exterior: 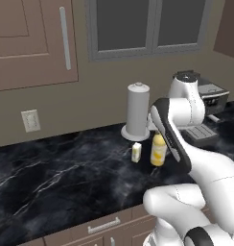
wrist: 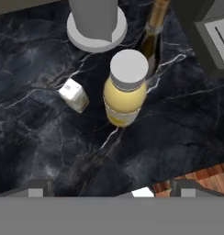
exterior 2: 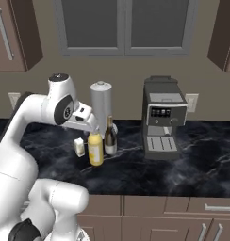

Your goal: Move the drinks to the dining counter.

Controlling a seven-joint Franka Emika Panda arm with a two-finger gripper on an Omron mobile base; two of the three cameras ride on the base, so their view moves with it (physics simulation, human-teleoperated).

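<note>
A yellow juice bottle [exterior: 158, 149] [exterior 2: 95, 148] [wrist: 125, 89] with a pale cap stands on the black marble worktop. Left of it sits a small white-yellow carton [exterior: 136, 152] [exterior 2: 79, 147] [wrist: 74, 95]. A dark wine bottle [exterior 2: 110, 137] [wrist: 153, 36] stands just behind and to the right of the juice bottle. My gripper [exterior 2: 92, 127] [wrist: 111, 189] hangs open just above the juice bottle, pointing down at it, with nothing between its fingers. The dining counter is out of view.
A tall grey paper-towel cylinder [exterior: 137, 110] [exterior 2: 101, 106] [wrist: 94, 20] stands behind the drinks by the wall. A coffee machine [exterior: 207, 108] [exterior 2: 161, 117] is to the right. The worktop [exterior: 52, 178] tops handled drawers; its front edge and wooden floor [wrist: 201, 176] lie below.
</note>
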